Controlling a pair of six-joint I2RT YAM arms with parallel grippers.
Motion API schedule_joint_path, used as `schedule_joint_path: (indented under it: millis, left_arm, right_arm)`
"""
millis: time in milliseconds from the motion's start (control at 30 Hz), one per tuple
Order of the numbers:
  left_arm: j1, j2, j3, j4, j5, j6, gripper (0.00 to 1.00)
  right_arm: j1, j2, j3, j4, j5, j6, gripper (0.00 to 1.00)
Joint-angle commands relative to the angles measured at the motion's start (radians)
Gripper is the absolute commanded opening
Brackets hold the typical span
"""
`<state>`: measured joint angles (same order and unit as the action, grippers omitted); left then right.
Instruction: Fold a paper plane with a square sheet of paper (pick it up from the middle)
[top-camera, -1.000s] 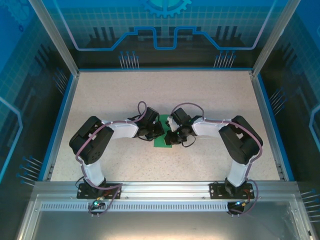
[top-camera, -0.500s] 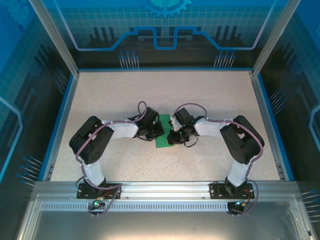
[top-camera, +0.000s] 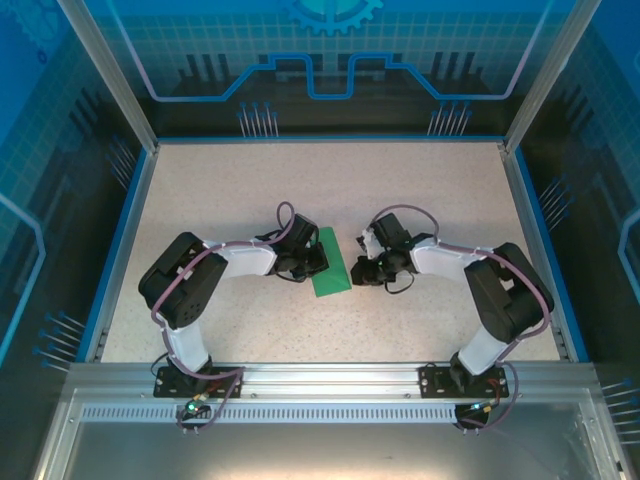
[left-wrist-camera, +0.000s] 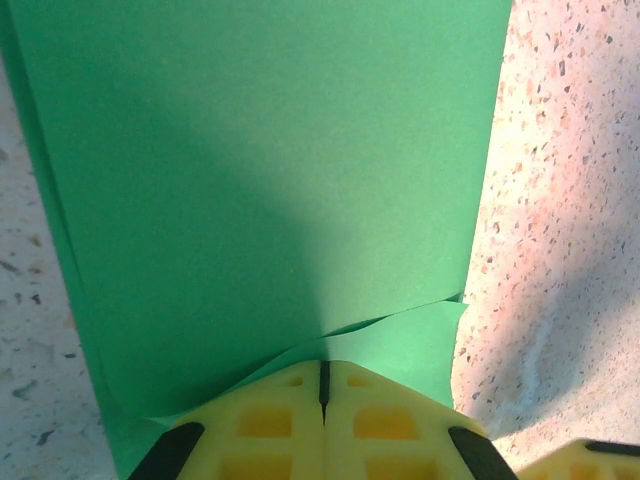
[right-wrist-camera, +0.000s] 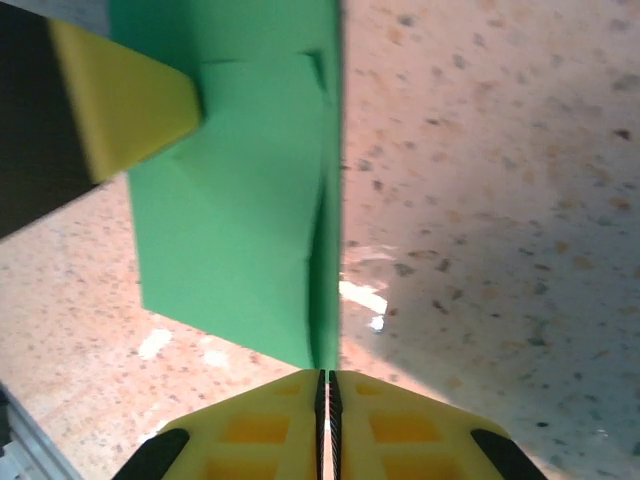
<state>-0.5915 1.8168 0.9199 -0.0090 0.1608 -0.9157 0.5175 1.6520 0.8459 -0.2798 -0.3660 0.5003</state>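
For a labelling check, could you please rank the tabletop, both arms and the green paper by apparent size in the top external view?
1. The tabletop, by far the largest.
2. The left arm and the right arm: they look about alike, so unranked.
3. The green paper, the smallest.

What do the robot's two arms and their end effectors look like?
Both the left arm and right arm have bulky black joint housings joined by white links, with a purple-grey cable looping along each. The left end effector and right end effector are yellow, moulded with square recesses, with black edging.
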Motion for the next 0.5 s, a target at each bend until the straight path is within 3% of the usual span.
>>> schedule_joint_path:
  millis: [0,267,467]
  left_arm:
    - [0.019,0.036,-0.015,-0.068,-0.049,0.026,0.05]
    - [0.018,0.036,-0.013,-0.065,-0.043,0.026,0.05]
    - [0.018,0.025,-0.007,-0.063,-0.038,0.040,0.06]
  right_arm:
    - [0.036,0.015,0.074,-0.027,-0.038,0.007,0.13]
    - [0.056,0.133,0.114,0.008,-0.082,0.047,0.13]
    - [0.015,0.163,0.075,-0.001,-0.089,0.073,0.11]
